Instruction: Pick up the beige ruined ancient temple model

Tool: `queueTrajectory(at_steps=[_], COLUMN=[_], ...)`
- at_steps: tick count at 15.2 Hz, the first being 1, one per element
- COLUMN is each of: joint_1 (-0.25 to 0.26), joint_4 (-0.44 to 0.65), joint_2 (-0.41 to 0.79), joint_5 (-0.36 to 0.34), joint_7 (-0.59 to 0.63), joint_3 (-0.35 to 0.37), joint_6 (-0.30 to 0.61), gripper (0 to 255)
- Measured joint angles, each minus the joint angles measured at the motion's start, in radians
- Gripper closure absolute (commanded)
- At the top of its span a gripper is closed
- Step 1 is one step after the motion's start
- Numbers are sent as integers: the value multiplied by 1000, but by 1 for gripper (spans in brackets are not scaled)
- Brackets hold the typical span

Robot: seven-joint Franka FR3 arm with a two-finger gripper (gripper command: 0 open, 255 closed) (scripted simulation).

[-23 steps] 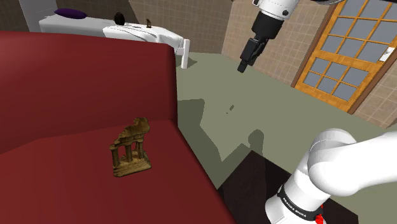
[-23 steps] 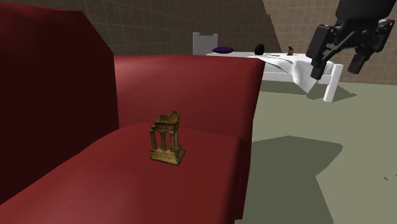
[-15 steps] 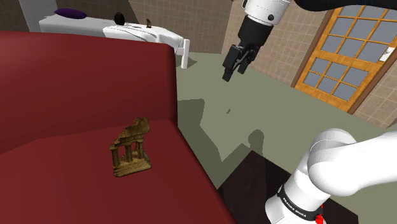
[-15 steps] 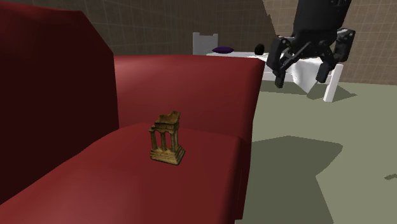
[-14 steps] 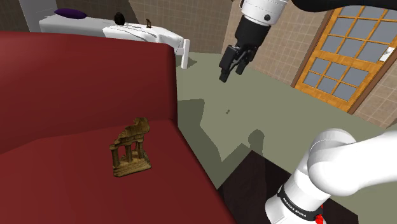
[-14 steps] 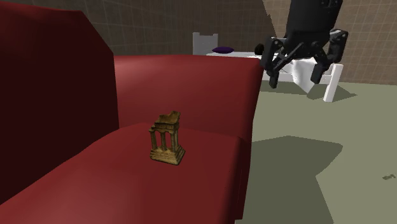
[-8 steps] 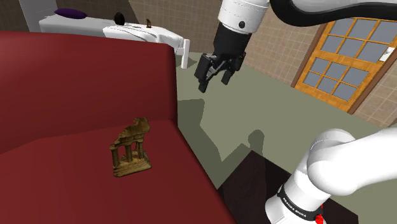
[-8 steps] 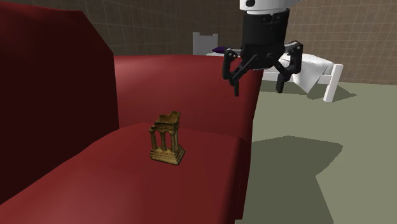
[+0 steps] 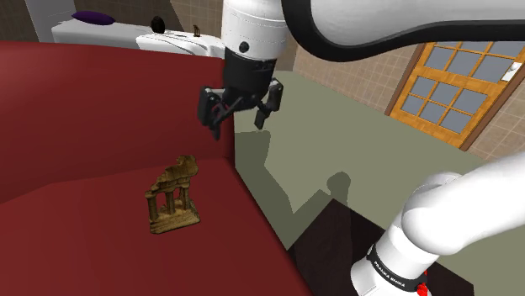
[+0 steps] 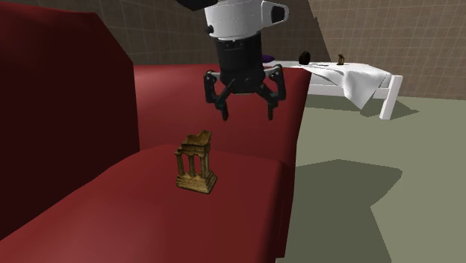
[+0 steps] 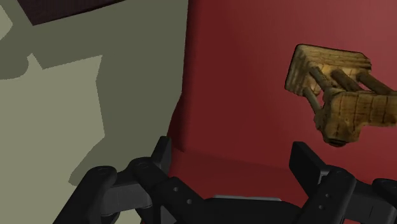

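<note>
The hand [image 10: 248,116] (spread wide) hovers over the sofa [image 10: 149,217], near the temple model [image 10: 196,163].

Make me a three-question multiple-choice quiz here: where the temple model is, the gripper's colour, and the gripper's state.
1. Where does the temple model stand? A floor; B red sofa seat; C bed.
2. What colour is the gripper? A white; B red; C black.
3. The gripper is: A open, clear of the model; B shut on the model; C shut on nothing.
Answers: 1 B, it stands on the seat cushion. 2 C, both fingers are black. 3 A, its fingers stand apart, touching nothing.
</note>
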Motion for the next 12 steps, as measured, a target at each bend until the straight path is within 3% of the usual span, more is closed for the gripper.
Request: queueTrajectory(at_steps=[4,8,12], joint_1=[-95,-175,-180], joint_4=[128,249,211], joint_2=[169,366,390], joint_5=[-86,-238,-263], joint_7=[207,425,464], joint_3=[178,360,377], joint_6=[11,-10,37], gripper=[0,0,0])
